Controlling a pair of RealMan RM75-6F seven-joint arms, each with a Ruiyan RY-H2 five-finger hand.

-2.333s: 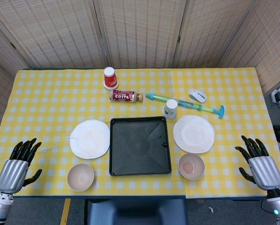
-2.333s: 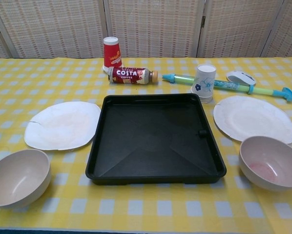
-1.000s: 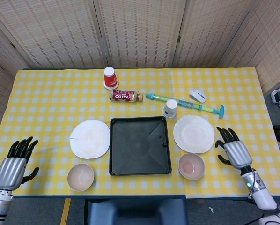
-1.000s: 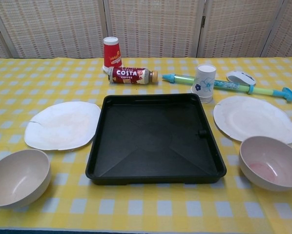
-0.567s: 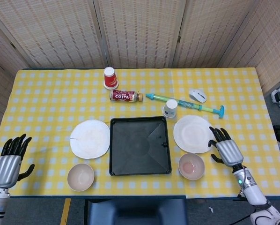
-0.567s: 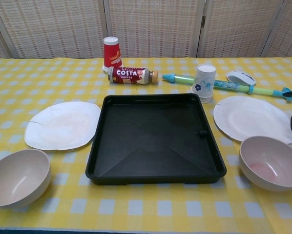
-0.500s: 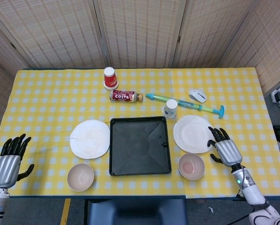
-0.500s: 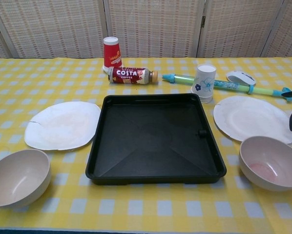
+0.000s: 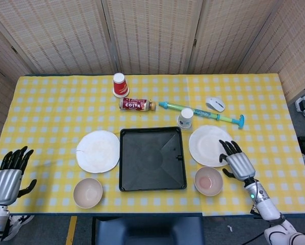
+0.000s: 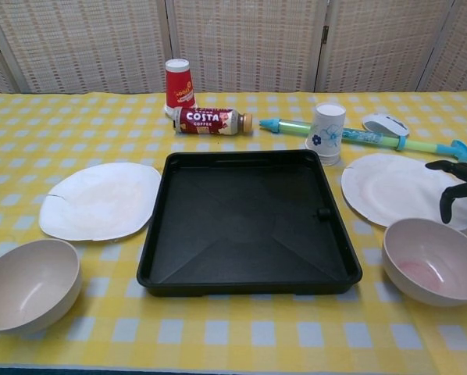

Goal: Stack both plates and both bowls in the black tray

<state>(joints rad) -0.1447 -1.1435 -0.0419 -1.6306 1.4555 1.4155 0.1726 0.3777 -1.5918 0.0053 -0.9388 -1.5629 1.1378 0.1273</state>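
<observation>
The black tray (image 9: 152, 158) (image 10: 249, 223) lies empty at the table's centre. A white plate (image 9: 97, 151) (image 10: 101, 200) lies left of it, with a beige bowl (image 9: 87, 192) (image 10: 26, 284) nearer the front edge. On the right lie a second plate (image 9: 208, 144) (image 10: 401, 190) and a bowl (image 9: 208, 180) (image 10: 433, 259) with a pink stain. My right hand (image 9: 236, 162) (image 10: 458, 181) hovers open over that plate's right rim, fingers spread. Off the front left corner, my left hand (image 9: 8, 173) is open and holds nothing.
At the back stand a red paper cup (image 9: 120, 84), a lying Costa coffee bottle (image 9: 137, 104), a white patterned cup (image 9: 185, 118), a green-blue water squirter (image 9: 203, 113) and a white mouse (image 9: 215, 104). Wicker screens close off the far side.
My right hand has moved left and forward from the table's right edge to the right plate's rim. The left hand has drifted slightly outward.
</observation>
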